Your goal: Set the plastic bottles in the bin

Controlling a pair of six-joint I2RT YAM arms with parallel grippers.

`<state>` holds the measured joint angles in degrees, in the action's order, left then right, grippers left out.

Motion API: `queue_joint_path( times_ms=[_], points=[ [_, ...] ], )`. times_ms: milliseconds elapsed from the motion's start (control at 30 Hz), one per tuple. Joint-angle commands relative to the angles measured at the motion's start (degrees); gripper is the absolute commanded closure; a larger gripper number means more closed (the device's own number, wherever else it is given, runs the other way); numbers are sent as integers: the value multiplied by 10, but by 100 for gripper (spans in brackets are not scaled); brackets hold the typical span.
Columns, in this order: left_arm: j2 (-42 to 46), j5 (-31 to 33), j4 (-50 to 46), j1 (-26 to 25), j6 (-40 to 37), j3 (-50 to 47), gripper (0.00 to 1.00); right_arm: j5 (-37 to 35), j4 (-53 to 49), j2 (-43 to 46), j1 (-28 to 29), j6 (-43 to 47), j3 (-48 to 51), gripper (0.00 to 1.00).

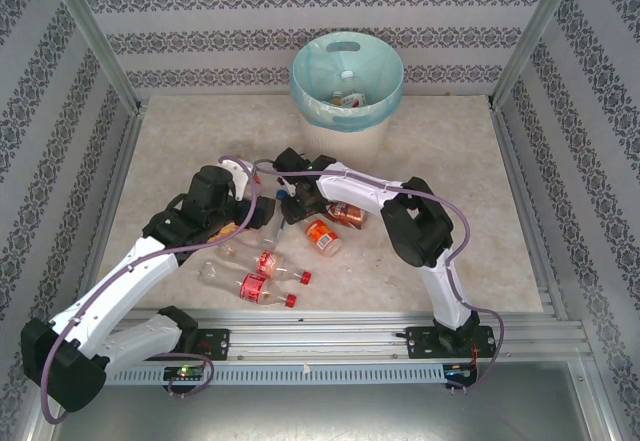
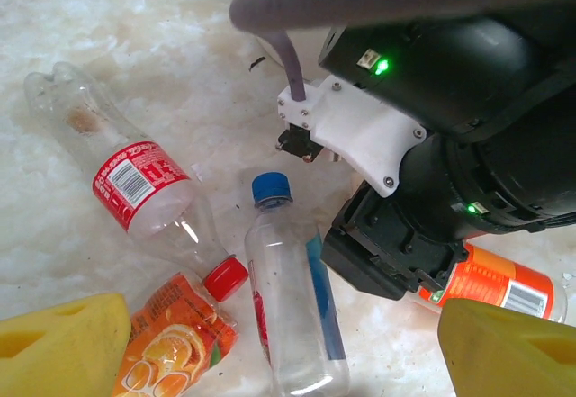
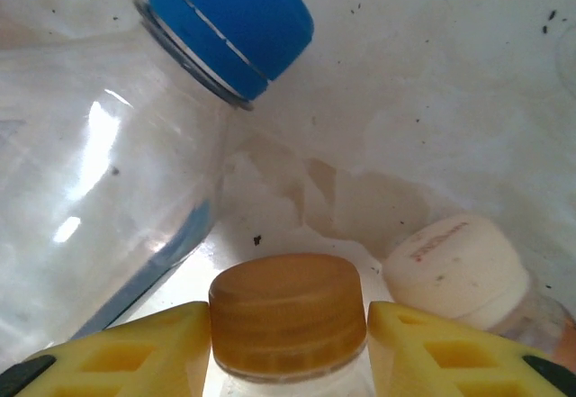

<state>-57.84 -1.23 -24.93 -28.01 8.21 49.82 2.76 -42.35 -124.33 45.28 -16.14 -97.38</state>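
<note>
The bin (image 1: 392, 96), cream with a turquoise liner, stands at the back centre with a bottle (image 1: 348, 96) inside. Several plastic bottles lie between the arms. My left gripper (image 2: 283, 347) is open high over a clear blue-capped bottle (image 2: 288, 271), which shows between its yellow fingers (image 2: 63, 343); an orange-label bottle (image 2: 175, 338) lies beside it. In the top view the left gripper (image 1: 248, 219) sits just left of the right gripper (image 1: 293, 204). My right gripper (image 3: 288, 329) is part open around an amber bottle cap (image 3: 288, 311), its pads against both sides.
A red-label bottle (image 2: 135, 181) lies to the left, and an orange one (image 2: 499, 280) under the right arm's black wrist (image 2: 450, 145). A white cap (image 3: 454, 266) sits right of the amber one. More bottles (image 1: 266, 262) (image 1: 255, 286) lie near the front rail. Patterned walls enclose the table.
</note>
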Motion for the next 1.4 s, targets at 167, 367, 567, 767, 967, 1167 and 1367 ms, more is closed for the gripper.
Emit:
queue_joint_path(
  times_ms=[167,367,567,767,967,1167,1367],
  points=[
    [1,3,8,7,0,-3,11,8,-32,-18,5,14,-29,50],
    [-2,4,7,8,-4,1,10,23,-35,-17,4,10,-33,54],
    [3,9,8,9,-7,4,10,32,-25,3,4,2,-20,59],
    [-2,5,11,11,-6,4,10,20,-20,12,2,-1,-12,64],
    [3,6,8,12,-6,6,10,9,-5,46,2,-3,12,67],
    [6,7,8,13,-8,12,10,-10,25,103,5,-1,55,71],
    [5,7,11,14,-17,26,10,-29,49,160,5,-7,88,74]
  ],
)
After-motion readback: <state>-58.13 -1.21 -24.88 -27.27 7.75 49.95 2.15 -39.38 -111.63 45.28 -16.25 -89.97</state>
